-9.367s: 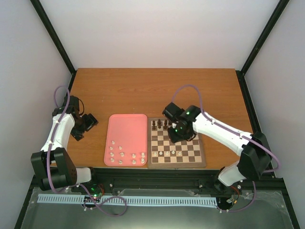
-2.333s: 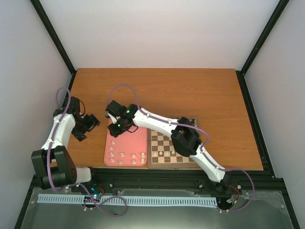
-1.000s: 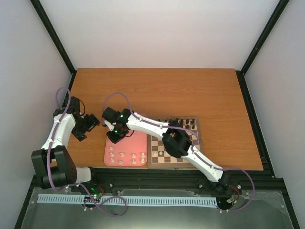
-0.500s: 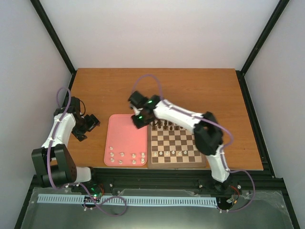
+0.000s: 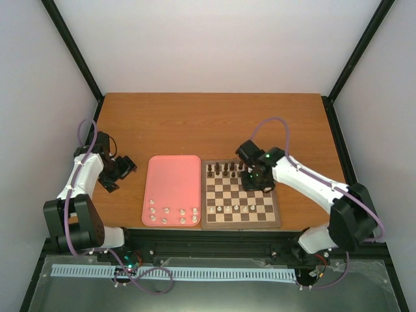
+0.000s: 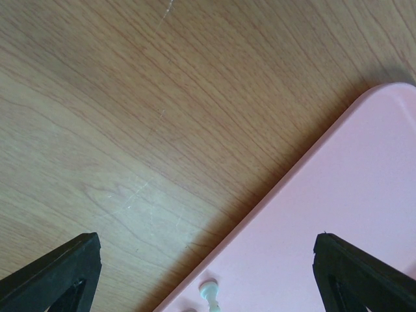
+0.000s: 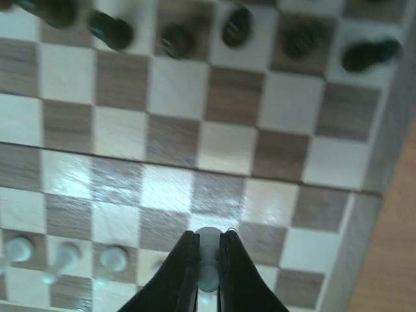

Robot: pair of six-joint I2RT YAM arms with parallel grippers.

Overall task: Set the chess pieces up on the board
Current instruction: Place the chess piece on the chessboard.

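My right fingers (image 7: 185, 270) are pinched almost closed on one white chess piece (image 7: 208, 279): tiny, cream, rounded top, upright between the tips. It's over the right half of the board (image 5: 240, 225), above the middle rows; can't tell if it touches a square. The board is wooden with dark brown and cream checks and a brown border. Dark pieces (image 7: 175, 40) line the far row and a few white pieces (image 5: 234, 208) stand near the front edge. More cream figures (image 5: 172, 213) cluster at the near end of the pink tray (image 5: 172, 175), just left of the board. My left fingers (image 6: 65, 270) are spread wide over the table (image 5: 195, 123) by the tray's far left corner, holding nothing.
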